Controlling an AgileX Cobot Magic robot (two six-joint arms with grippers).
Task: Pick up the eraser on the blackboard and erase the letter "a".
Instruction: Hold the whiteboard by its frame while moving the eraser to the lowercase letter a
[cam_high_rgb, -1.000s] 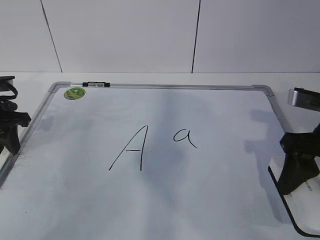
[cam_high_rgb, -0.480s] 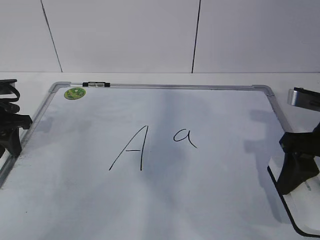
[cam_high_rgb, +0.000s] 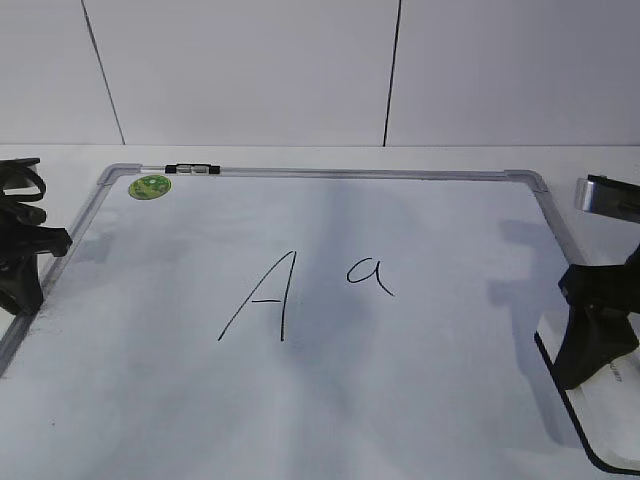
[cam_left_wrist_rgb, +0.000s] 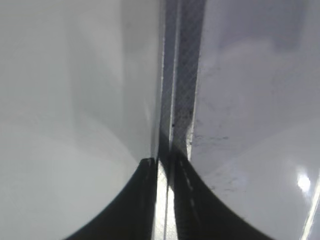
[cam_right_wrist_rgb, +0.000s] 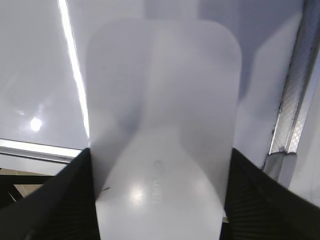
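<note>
The blackboard (cam_high_rgb: 430, 390) lies flat, a white board in a silver-grey frame. The small letter "a" (cam_high_rgb: 370, 277) is in thin black marker near its middle. The white eraser (cam_high_rgb: 608, 405) with a black underside lies at the board's right edge. My right gripper (cam_high_rgb: 590, 345) is shut on the eraser, one jaw on each long side. In the right wrist view the eraser (cam_right_wrist_rgb: 165, 110) fills the space between the jaws (cam_right_wrist_rgb: 160, 155). My left gripper (cam_high_rgb: 25, 275) is shut and empty over the board's left frame (cam_left_wrist_rgb: 182, 75), its jaws (cam_left_wrist_rgb: 167, 162) nearly touching.
A taller capital "A" (cam_high_rgb: 262, 298) stands just left of the small letter. A green round sticker (cam_high_rgb: 149, 186) and a black clip (cam_high_rgb: 190, 169) sit at the far left corner. The board's frame (cam_right_wrist_rgb: 290, 115) runs beside the eraser. A white wall stands behind.
My left gripper has shifted slightly right and down at the board's left frame. The right gripper and eraser have barely moved.
</note>
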